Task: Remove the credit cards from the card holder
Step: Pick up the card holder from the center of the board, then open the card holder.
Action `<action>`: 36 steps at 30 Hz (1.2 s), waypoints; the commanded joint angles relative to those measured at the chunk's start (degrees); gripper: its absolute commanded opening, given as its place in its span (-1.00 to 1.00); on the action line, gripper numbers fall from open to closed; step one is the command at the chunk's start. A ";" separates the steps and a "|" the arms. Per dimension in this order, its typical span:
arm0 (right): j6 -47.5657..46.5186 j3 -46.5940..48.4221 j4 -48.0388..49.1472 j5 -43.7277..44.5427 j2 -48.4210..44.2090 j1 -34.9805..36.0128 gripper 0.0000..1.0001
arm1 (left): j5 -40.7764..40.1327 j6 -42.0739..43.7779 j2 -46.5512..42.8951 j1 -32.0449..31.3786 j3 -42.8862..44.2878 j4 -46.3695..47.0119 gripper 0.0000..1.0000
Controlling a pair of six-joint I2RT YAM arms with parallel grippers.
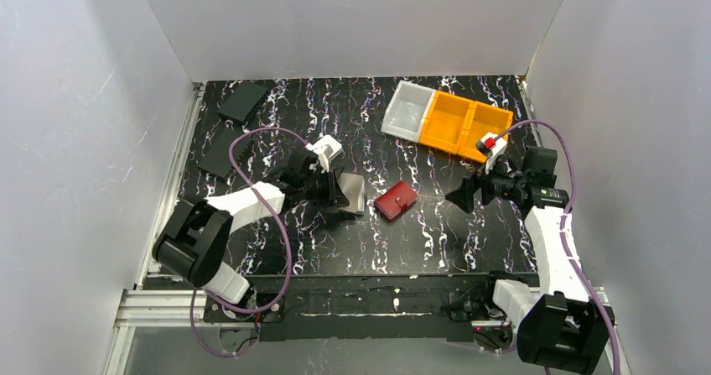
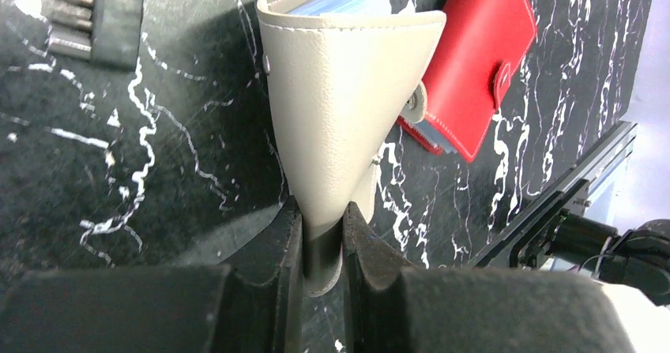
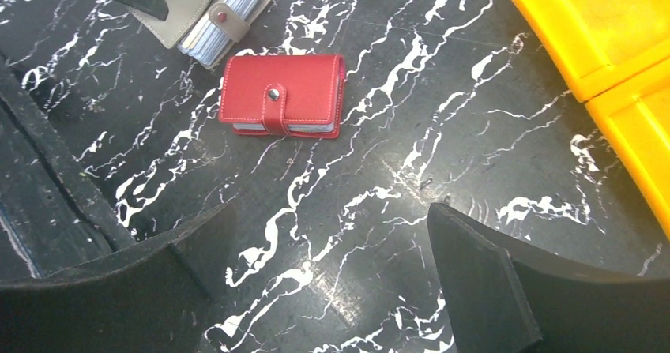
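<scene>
Fingers (image 2: 272,250) of my left gripper (image 2: 322,225) are pinched nearly shut on one cover edge of the small grey-taupe leather-like folding card holder (image 2: 348,108). It sits over the black white-veined table (image 2: 118,171), just beside the red snap wallet (image 2: 482,53). My right gripper (image 3: 328,219) hangs wide open w/ nothing in it, near that red one.

I judge the holder light & soft: the cover will prob. flex, so a hold near the spine is safest. A pale sleeve stack (image 2: 348,4) shows at its mouth; the credit cards themselves I can't make out. They'd be thin, stiff, slick, so take one by an exposed short edge, not flat.
</scene>
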 commanded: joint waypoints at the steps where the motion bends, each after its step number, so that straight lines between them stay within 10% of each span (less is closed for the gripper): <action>1: -1.91 -0.02 -0.75 -4.90 1.90 0.58 1.00 | -2.37 4.21 -5.49 -0.02 -3.66 -2.19 -1.00; 18: -0.79 11.61 -1.89 10.95 15.79 36.28 1.00 | 12.61 -6.66 -22.19 -1.68 -14.07 10.14 -1.00; 28: 15.13 18.69 5.22 1.19 25.30 36.81 1.00 | 20.24 -6.83 -31.12 -2.84 -16.89 18.53 -1.00; 36: 41.55 5.87 34.45 -14.09 21.00 31.45 1.00 | 23.08 -7.72 -31.83 -5.44 -18.16 26.14 -1.00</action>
